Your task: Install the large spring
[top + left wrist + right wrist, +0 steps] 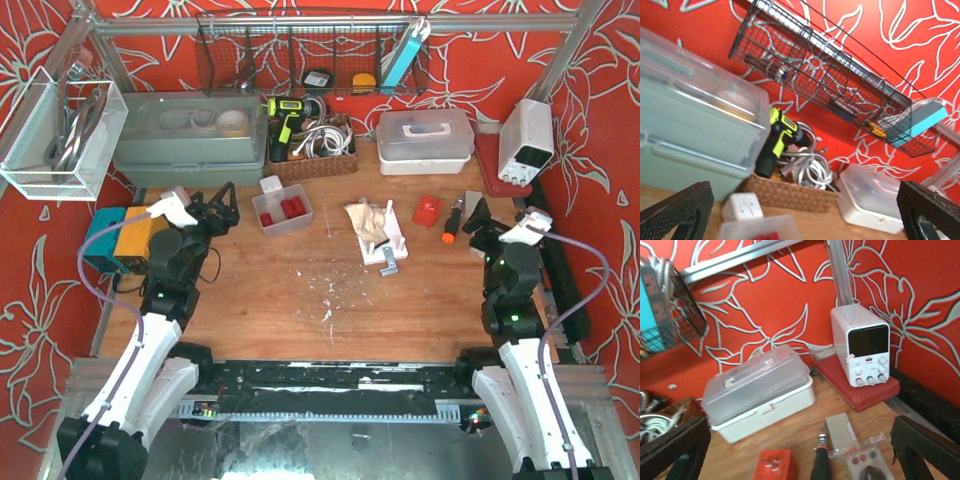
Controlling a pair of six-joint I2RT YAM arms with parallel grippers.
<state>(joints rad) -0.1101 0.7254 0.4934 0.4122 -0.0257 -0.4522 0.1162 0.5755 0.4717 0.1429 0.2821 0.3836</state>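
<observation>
A white fixture (pixel 385 245) with upright pegs lies mid-table, and a crumpled tan bag (pixel 362 216) rests against its far side. I cannot make out a large spring in any view. My left gripper (pixel 225 200) hovers at the table's left, near a clear tray of red parts (pixel 282 210). In the left wrist view it (pixel 800 220) is open and empty, its fingers (pixel 677 212) wide apart. My right gripper (pixel 478 225) hovers at the right, by an orange-and-black screwdriver (pixel 452 225). It (pixel 800 455) is open and empty.
A small red box (pixel 427 210), the screwdriver (pixel 821 467) and a zip bag of parts (pixel 867 460) lie below the right gripper. A white toolbox (pixel 425 140), power supply (pixel 527 140), wicker basket (pixel 312 150) and green bin (pixel 190 140) line the back. A teal-orange box (pixel 125 238) sits at left.
</observation>
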